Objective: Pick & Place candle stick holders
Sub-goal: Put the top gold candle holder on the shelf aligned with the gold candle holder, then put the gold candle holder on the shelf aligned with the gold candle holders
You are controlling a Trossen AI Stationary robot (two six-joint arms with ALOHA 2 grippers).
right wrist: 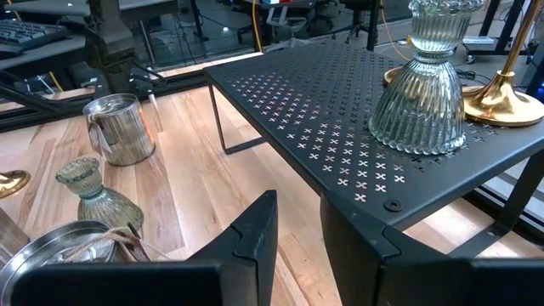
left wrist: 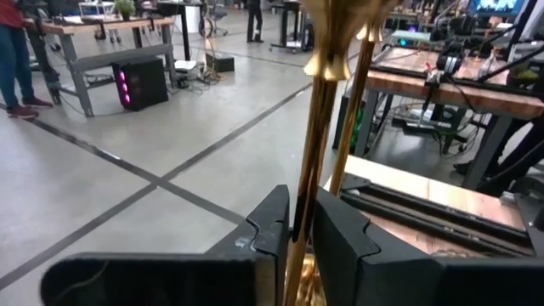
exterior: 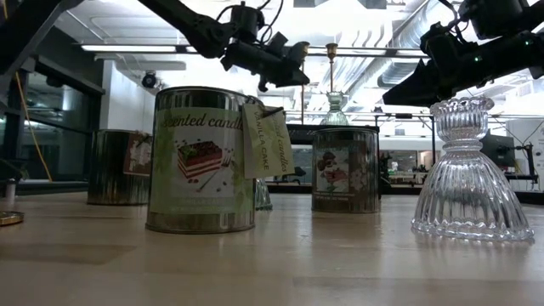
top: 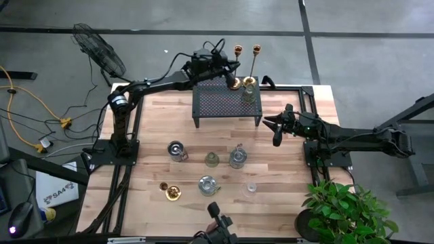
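Partly hidden: gold holder (left wrist: 319, 144) base behind left gripper (left wrist: 293, 234).

The floor (top: 380, 41) was grey concrete, crossed by dark lines. A pedestal fan (top: 98, 51) stood beyond the table's left corner, with yellow cable (top: 27, 102) lying on the floor nearby. A potted plant (top: 346, 210) stood at the near right corner. Fluorescent ceiling lights (exterior: 140, 48) and exposed ducts (exterior: 387, 38) ran overhead. Workbenches (left wrist: 102, 30) lined the far area, where a person's legs (left wrist: 21, 59) were visible.
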